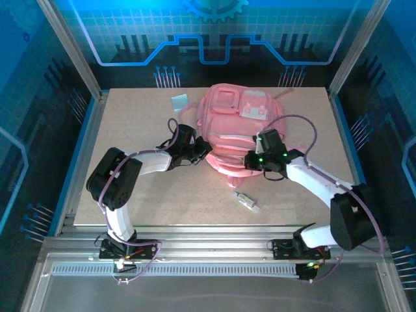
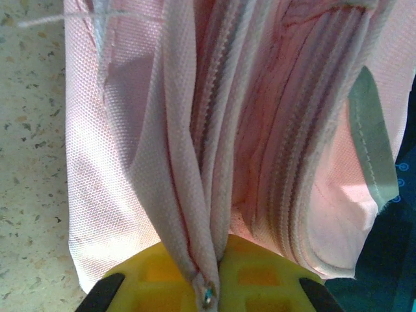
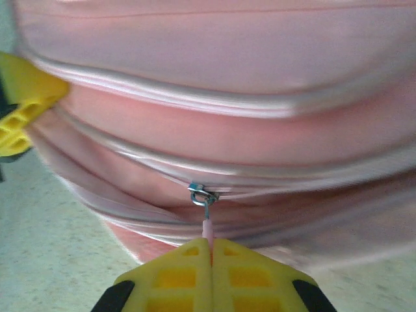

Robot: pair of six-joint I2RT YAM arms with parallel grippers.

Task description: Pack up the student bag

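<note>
The student bag (image 1: 237, 123), a large soft pink backpack, lies in the middle of the table. My left gripper (image 1: 207, 151) is at the bag's left side. In the left wrist view it (image 2: 209, 286) is shut on a fold of pink zipper tape (image 2: 195, 214), with a small metal piece between the yellow fingers (image 2: 149, 273). My right gripper (image 1: 250, 160) is at the bag's near edge. In the right wrist view it (image 3: 210, 250) is shut on the pink zipper pull (image 3: 207, 229), which hangs from a metal slider (image 3: 201, 194) on a closed zip line.
A small clear oblong item (image 1: 247, 201) lies on the table in front of the bag. A pale square piece (image 1: 180, 102) rests at the back left. A pink strap trails to the bag's left. Metal frame posts (image 1: 71, 45) border the table.
</note>
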